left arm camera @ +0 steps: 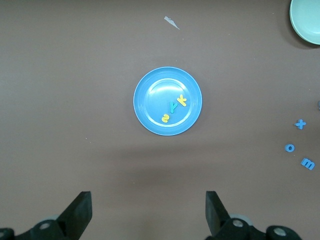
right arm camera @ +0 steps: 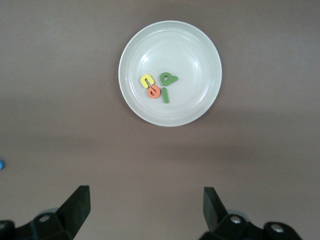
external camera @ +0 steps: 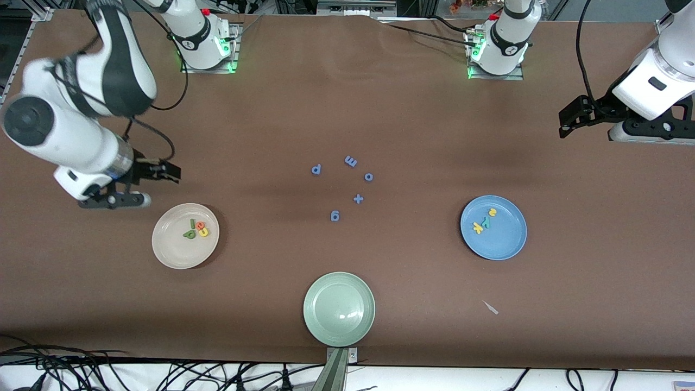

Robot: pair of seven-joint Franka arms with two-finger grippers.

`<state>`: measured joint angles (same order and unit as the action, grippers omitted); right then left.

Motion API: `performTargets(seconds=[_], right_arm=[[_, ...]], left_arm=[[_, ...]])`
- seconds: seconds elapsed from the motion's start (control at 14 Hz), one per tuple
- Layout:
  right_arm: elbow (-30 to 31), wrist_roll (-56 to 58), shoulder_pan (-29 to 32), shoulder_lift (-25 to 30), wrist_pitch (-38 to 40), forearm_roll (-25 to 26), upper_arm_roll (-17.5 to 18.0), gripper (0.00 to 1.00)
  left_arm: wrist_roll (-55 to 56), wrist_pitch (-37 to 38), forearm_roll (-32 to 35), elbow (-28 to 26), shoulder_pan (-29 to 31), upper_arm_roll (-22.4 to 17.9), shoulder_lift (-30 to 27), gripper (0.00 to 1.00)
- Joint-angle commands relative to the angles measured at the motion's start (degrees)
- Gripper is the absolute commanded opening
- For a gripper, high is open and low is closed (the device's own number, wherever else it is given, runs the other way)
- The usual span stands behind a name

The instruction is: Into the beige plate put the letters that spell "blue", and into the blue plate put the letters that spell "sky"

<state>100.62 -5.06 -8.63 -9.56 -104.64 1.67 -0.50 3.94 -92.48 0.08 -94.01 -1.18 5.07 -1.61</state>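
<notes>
We see all four "blue" letters in the beige plate [external camera: 185, 235]: dark green b [right arm camera: 168, 78], green l [right arm camera: 165, 95], yellow u [right arm camera: 147, 81], orange e [right arm camera: 154, 91], clustered and touching near the centre. The blue plate [external camera: 493, 227] holds yellow s [left arm camera: 165, 118], teal y [left arm camera: 173, 105], yellow k [left arm camera: 182, 100], close together. We judge both words done.

Right gripper [external camera: 145, 184] hangs over bare tabletop [external camera: 412, 119] just beside the beige plate's rim, jaws wide open, holding nothing. Left gripper [external camera: 575, 117] waits off at its own end of the tabletop, jaws open and empty.

The all-blue letters [external camera: 351, 161] and plus sign [external camera: 358, 199] sit mid-tabletop between the plates: distractors, rightly left. Pale green plate [external camera: 339, 308] is empty.
</notes>
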Motion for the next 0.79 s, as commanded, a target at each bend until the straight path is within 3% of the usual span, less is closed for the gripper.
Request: performTargets(seconds=[0.0,0.72], right_arm=[[0.6,1.0,0.5,7.4,4.4,0.7,0.5,1.00],[-8.7,1.1,0.6,8.7,14.7,-0.1,0.4,1.00]], left_arm=[[-0.6,0.4,-0.3,1.3,-0.3,-0.3,0.4,1.00],[-0.6,1.7,-0.4,1.3,0.1,-0.3,0.4,1.00]])
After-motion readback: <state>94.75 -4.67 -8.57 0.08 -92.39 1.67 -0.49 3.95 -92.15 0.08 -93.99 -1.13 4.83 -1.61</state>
